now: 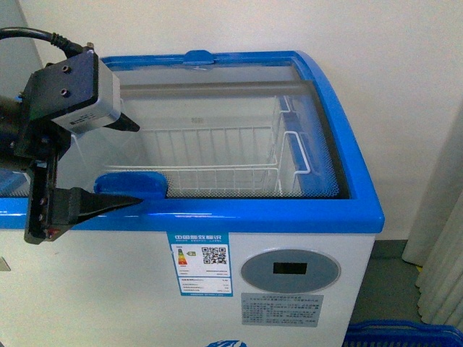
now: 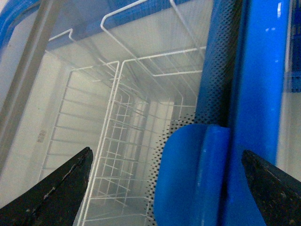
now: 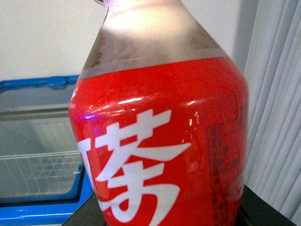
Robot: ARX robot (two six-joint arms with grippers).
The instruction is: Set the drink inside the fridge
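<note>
The fridge [image 1: 304,217] is a white chest with a blue rim and curved glass lids. My left gripper [image 1: 135,165] hangs open over its near left part. Its two black fingers straddle the lid's blue handle [image 1: 130,182], which also stands between the fingers in the left wrist view [image 2: 197,179]. The drink [image 3: 160,141] fills the right wrist view: red label with white characters, amber liquid above, cap out of frame. My right gripper [image 3: 164,217] is shut on it low down, well off to the fridge's side [image 3: 42,84]. Bottle and right arm are out of the front view.
A white wire basket [image 1: 217,159] hangs inside the fridge under the glass. A blue plastic basket [image 1: 405,334] sits on the floor at the lower right. White curtains [image 1: 441,238] hang to the right, and a plain wall stands behind the fridge.
</note>
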